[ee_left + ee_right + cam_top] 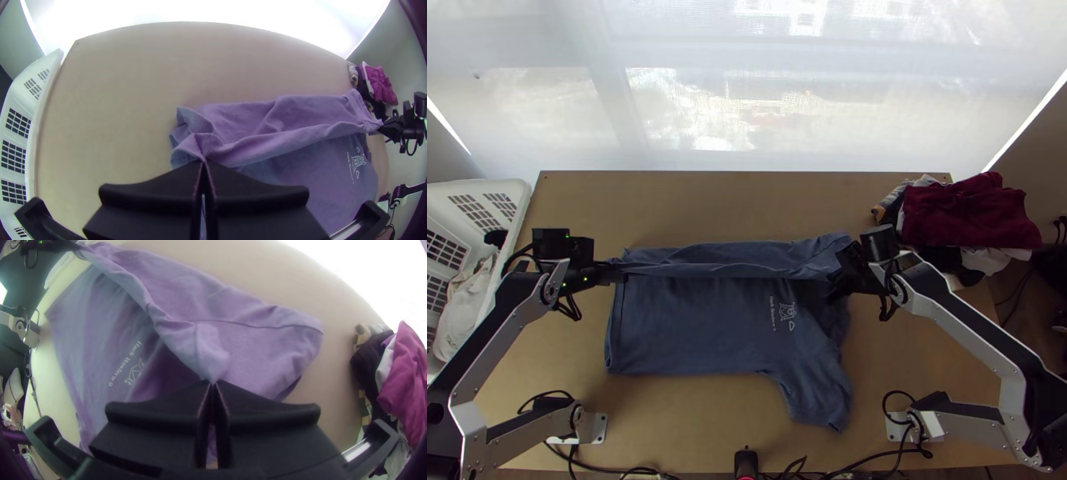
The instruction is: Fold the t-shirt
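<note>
A blue t-shirt (691, 320) lies on the table with its far side folded over toward the near edge as a long strip; one sleeve points to the near side. My left gripper (619, 274) is shut on the strip's left end, and my right gripper (837, 280) is shut on its right end. In the left wrist view the left gripper (203, 163) pinches a gathered edge of the t-shirt (284, 115). The right wrist view has the right gripper (213, 383) closed on the fold's edge, with the t-shirt (253, 346) spreading beyond and a small print on its front.
A white basket (517, 210) holding pale cloth stands at the table's left. Several garments (963, 212), dark red on top, are piled at the far right corner. Bare table (747, 204) lies beyond the t-shirt. A black device (746, 462) stands at the near edge.
</note>
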Robot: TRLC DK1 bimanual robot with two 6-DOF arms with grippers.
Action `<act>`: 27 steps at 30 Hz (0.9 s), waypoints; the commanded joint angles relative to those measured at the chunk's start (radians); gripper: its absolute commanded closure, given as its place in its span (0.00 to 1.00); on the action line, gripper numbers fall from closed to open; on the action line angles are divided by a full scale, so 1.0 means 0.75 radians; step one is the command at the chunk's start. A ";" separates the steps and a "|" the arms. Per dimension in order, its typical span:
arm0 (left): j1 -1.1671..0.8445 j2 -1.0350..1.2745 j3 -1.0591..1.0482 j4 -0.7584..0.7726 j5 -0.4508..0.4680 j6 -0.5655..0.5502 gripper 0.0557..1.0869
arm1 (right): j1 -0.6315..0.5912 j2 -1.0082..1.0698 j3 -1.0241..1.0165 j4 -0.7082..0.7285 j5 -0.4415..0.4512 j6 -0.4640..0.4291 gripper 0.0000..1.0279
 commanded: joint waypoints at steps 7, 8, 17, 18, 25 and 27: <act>-0.026 -0.061 -0.133 0.015 0.002 -0.016 0.97 | 0.027 -0.029 -0.146 0.053 0.005 0.003 0.97; -0.026 -0.063 -0.150 0.017 0.002 -0.016 0.97 | 0.027 -0.029 -0.157 0.063 0.005 0.003 0.97; -0.028 -0.076 -0.332 0.076 0.004 0.000 0.84 | 0.023 -0.020 -0.242 0.104 0.011 0.011 0.20; -0.028 -0.084 -0.334 0.070 0.004 -0.002 0.70 | 0.023 -0.022 -0.242 0.104 0.009 0.015 0.05; -0.026 -0.339 -0.246 -0.202 0.004 -0.012 0.30 | -0.008 -0.131 -0.128 0.014 0.009 0.050 0.04; -0.022 -0.407 -0.217 -0.309 0.004 0.000 0.29 | -0.026 -0.157 -0.107 -0.019 0.009 0.050 0.04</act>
